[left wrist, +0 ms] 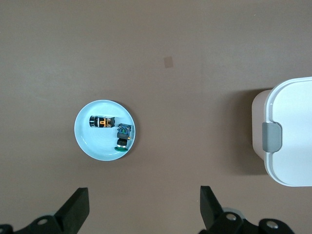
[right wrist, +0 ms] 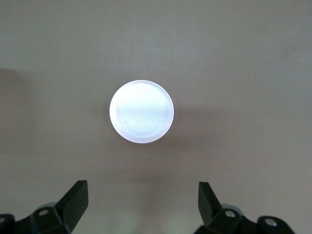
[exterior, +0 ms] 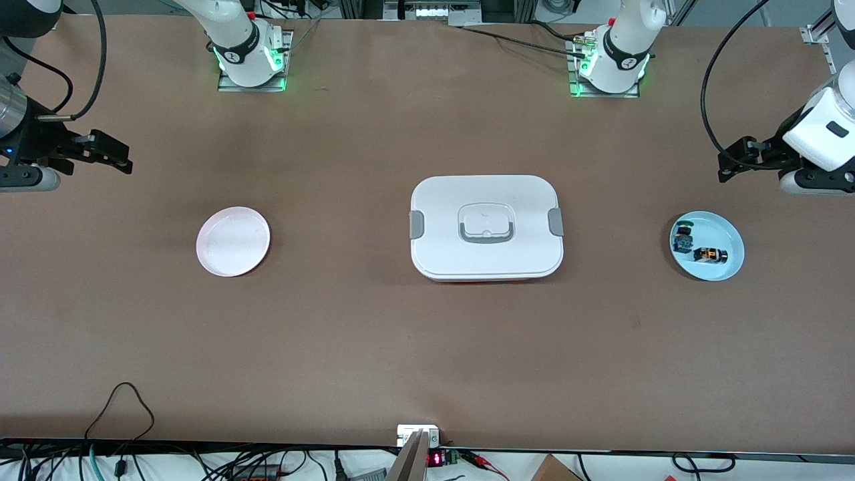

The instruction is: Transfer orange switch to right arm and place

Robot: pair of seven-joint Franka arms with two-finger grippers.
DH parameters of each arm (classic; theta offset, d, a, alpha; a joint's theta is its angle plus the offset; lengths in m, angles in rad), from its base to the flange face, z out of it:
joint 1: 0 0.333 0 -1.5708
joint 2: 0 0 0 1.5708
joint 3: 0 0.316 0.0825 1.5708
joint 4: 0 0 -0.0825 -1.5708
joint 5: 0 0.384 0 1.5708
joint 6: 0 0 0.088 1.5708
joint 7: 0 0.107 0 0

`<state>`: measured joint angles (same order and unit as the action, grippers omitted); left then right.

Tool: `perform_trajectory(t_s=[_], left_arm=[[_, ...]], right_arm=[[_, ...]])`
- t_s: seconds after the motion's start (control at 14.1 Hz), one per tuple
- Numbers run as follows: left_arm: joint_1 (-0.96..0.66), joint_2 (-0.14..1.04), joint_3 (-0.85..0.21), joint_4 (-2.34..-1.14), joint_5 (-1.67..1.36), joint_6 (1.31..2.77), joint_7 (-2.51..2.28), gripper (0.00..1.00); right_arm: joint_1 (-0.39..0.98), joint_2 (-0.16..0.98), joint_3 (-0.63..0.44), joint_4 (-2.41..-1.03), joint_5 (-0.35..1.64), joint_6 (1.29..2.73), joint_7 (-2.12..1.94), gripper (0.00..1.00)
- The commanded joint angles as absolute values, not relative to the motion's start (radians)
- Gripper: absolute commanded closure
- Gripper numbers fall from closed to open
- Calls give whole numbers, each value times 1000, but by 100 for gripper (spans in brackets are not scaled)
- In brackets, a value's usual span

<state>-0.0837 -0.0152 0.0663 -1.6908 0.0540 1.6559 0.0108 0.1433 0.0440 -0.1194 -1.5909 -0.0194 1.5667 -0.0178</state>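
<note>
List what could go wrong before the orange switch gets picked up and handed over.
1. The orange switch lies on its side in the blue dish, close to the green-topped part; the open left gripper might nudge or grab the wrong one.
2. The switch is tiny, so little may stick out for the open right gripper to grasp.
3. It could roll on the pink plate.

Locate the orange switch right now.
The orange switch lies in the blue plate at the left arm's end of the table, beside the green-topped part.
</note>
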Motion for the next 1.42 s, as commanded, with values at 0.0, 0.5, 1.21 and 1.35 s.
perform_trajectory(t_s=[0.0, 0.5, 1.21, 1.35], left_arm=[[-83, 3, 71, -1654, 41, 1631, 35, 0], [-83, 3, 72, -1654, 44, 1629, 34, 0], [-84, 3, 71, -1654, 41, 1594, 26, 0], [-84, 3, 69, -1654, 41, 1594, 26, 0]], right_arm=[[156, 37, -112, -1586, -23, 1552, -20, 0], [156, 35, -112, -1586, -23, 1552, -18, 0], [158, 35, -112, -1586, -23, 1551, -18, 0], [158, 35, -112, -1586, -23, 1551, -18, 0]])
